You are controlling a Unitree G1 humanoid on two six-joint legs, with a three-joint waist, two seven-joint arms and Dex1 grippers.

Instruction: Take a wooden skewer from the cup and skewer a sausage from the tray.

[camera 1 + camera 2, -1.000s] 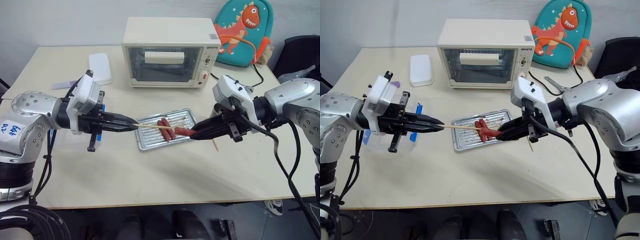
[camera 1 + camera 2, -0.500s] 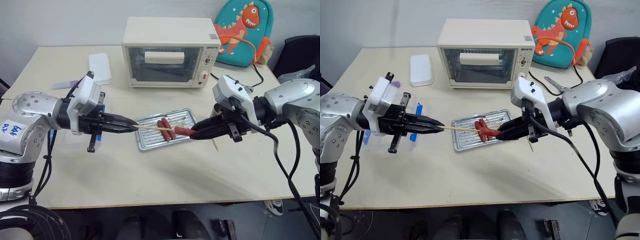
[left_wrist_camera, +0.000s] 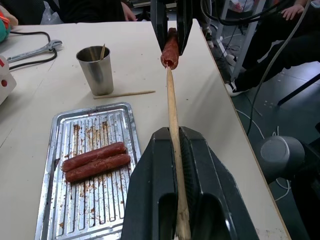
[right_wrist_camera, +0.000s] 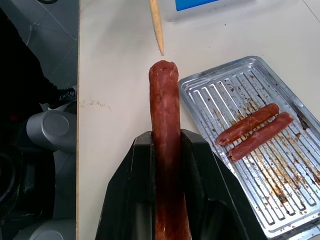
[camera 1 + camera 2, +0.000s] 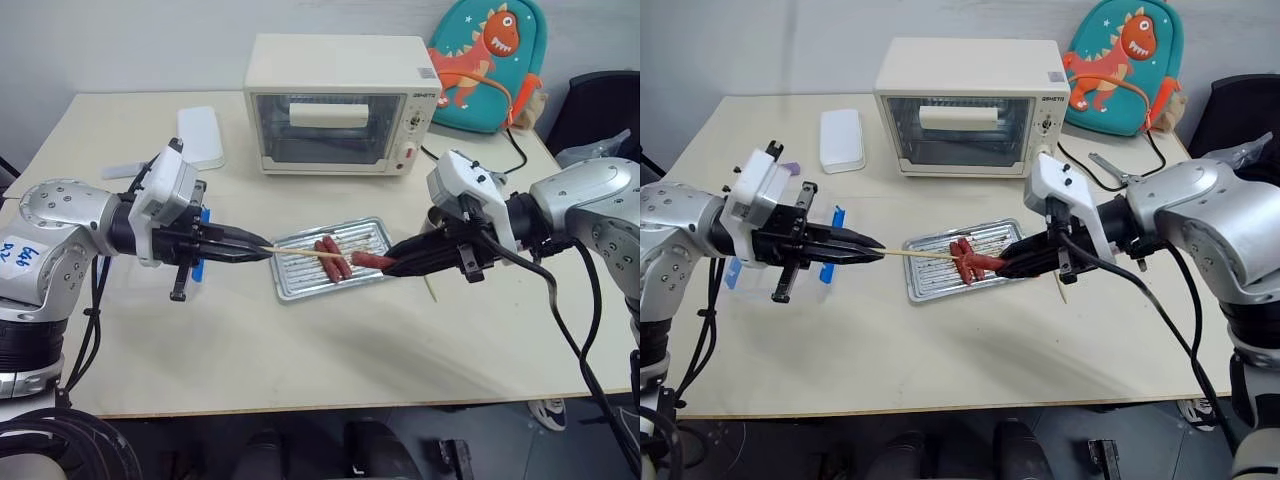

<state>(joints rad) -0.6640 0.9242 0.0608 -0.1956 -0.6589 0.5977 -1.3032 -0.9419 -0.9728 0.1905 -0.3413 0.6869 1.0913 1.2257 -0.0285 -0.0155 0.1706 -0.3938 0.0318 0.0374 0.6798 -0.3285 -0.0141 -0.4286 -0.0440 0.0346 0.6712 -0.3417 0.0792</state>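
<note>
Skewer tip (image 3: 168,75) lined up just short of the sausage's (image 4: 165,125) cut end, both above the tray's (image 5: 372,232) right edge.

Left gripper (image 5: 262,252) clamped on the skewer, right gripper (image 5: 392,268) clamped on the sausage; best pushed straight along the sausage's length, dead centre (else likely bursting out the side), cup (image 3: 96,70) standing just right of the tray.

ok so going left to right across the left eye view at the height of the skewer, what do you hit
left tool → wooden skewer → two sausages on the tray → sausage gripped by the right tool → right tool
</note>
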